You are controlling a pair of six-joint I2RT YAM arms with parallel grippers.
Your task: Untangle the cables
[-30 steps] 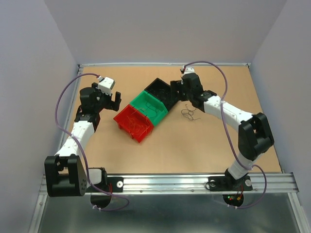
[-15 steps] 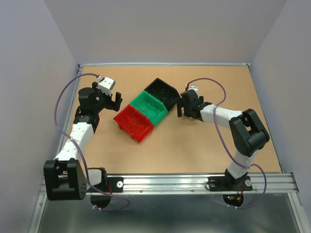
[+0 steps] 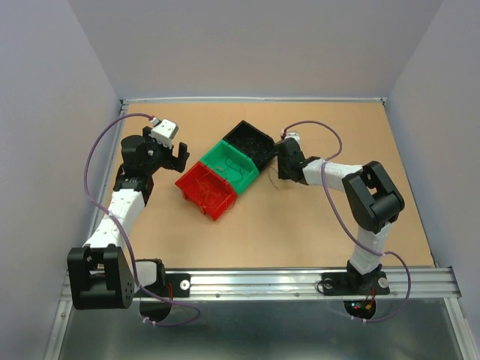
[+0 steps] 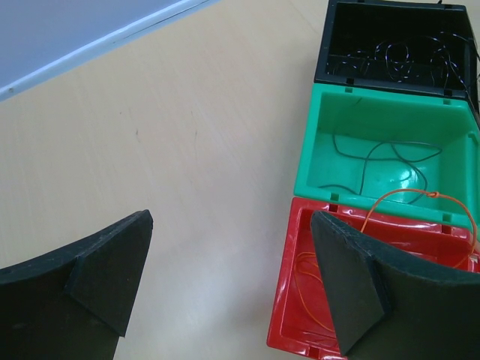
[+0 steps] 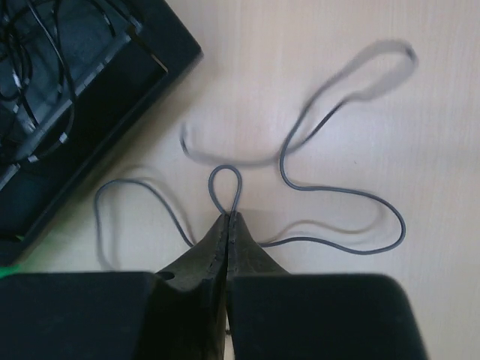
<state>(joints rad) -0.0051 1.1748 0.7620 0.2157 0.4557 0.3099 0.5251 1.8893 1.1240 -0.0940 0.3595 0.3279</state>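
Currently at the pick-up step: on the surface (image 3: pixel 300 225), just beside the black bin (image 3: pixel 251 141), with the left hand (image 4: pixel 232 247) spread wide near the red bin (image 3: pixel 208 191) and the right hand (image 5: pixel 227 221) clamped on a loop of the grey cable (image 5: pixel 345 193). Next, probably calls for a slow lift, keeping the trailing curls off the bin wall.

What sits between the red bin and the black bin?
The green bin, touching both red bin and black bin; see the left wrist view.

A red bin (image 3: pixel 196 201), green bin (image 3: pixel 229 154) and black bin (image 3: pixel 255 133) touch in a row on the table (image 3: pixel 225 240).
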